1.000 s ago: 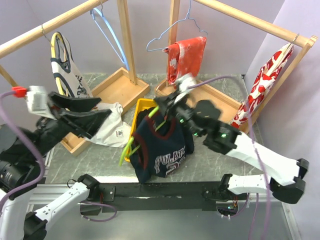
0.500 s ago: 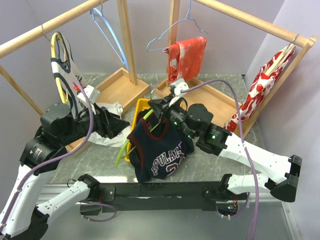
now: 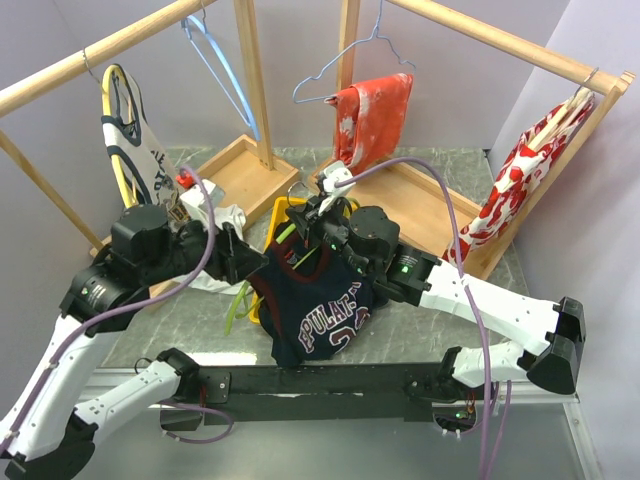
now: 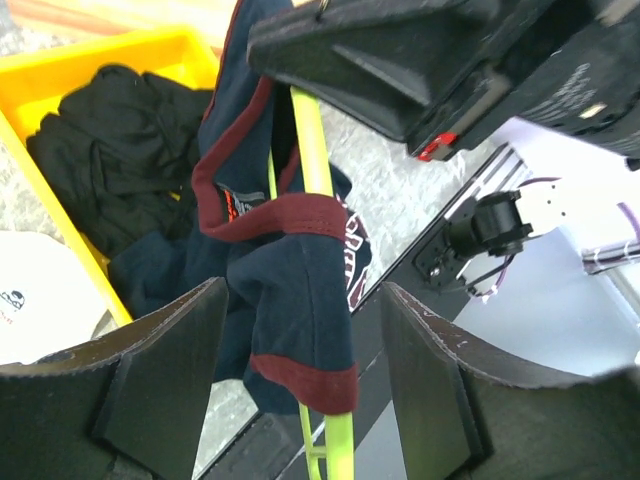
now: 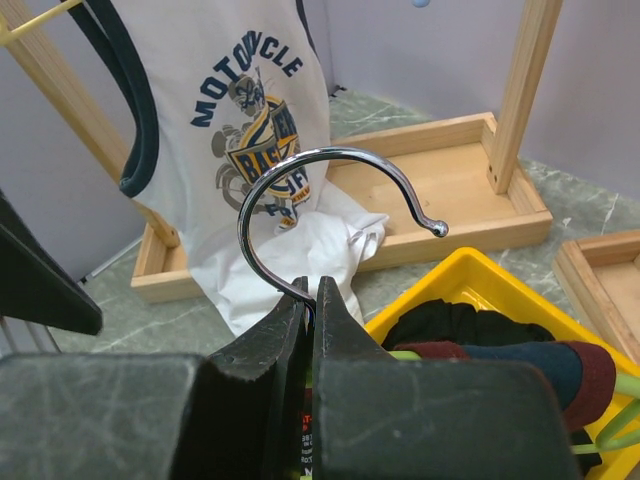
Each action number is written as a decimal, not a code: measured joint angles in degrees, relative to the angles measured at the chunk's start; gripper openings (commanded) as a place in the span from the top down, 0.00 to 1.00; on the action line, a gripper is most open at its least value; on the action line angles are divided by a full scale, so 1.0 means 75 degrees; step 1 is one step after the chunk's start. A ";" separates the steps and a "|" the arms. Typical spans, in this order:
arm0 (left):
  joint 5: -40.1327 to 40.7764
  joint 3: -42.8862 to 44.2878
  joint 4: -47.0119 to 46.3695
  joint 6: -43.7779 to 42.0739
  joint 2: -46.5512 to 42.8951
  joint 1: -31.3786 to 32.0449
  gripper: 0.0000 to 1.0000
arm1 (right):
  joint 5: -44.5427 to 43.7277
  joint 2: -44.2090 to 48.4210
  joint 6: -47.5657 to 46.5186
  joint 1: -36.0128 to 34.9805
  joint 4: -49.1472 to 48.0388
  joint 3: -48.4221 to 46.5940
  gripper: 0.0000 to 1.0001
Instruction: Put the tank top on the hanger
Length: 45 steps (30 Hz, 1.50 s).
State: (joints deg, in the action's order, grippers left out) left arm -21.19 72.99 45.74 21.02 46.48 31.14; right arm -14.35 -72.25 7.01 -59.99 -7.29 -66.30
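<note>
The navy tank top with red trim hangs partly on the lime-green hanger above the table's front. My right gripper is shut on the hanger's metal hook and holds it up; its jaws pinch the hook's base. My left gripper is open at the tank top's left side. In the left wrist view its fingers straddle, without touching, a red-trimmed strap of the tank top that lies over one hanger arm. The hanger's end pokes out below the cloth.
A yellow bin with a black garment sits behind the tank top. A white tank top on a yellow hanger, a light blue hanger and red garments hang on wooden racks. White cloth lies left.
My left arm has swung down and right, bringing its open gripper to the tank top's left strap. My right gripper has carried the hanger and tank top slightly left.
</note>
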 measured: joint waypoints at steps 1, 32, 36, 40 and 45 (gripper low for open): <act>0.0061 -0.0032 0.0015 -0.0032 0.0035 0.0076 0.34 | 0.0000 0.0000 -0.0003 0.0000 0.0000 0.0000 1.00; 0.2769 -0.0976 -0.0058 0.0507 0.0230 0.2171 0.99 | -0.0122 -0.0428 -0.0076 -0.0003 0.0073 -0.0055 0.54; 0.3139 -0.1696 -0.0297 0.1020 -0.0423 0.2159 0.99 | -0.0047 -0.0373 -0.0050 -0.0006 0.0114 -0.0204 0.30; 0.3448 -0.2212 -0.0379 0.1510 -0.0968 0.2162 0.99 | 0.0058 -0.0111 0.0058 -0.0006 0.0160 -0.0204 0.23; 0.4089 -0.2500 -0.0361 0.2165 -0.1545 0.2162 0.99 | 0.0119 0.0516 0.0259 -0.0006 0.0192 -0.0122 0.21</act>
State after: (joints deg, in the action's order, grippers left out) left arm 9.47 54.24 43.03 37.26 34.89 47.35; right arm -13.45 -68.38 8.95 -60.03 -5.85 -67.22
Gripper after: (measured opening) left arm 0.181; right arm 0.780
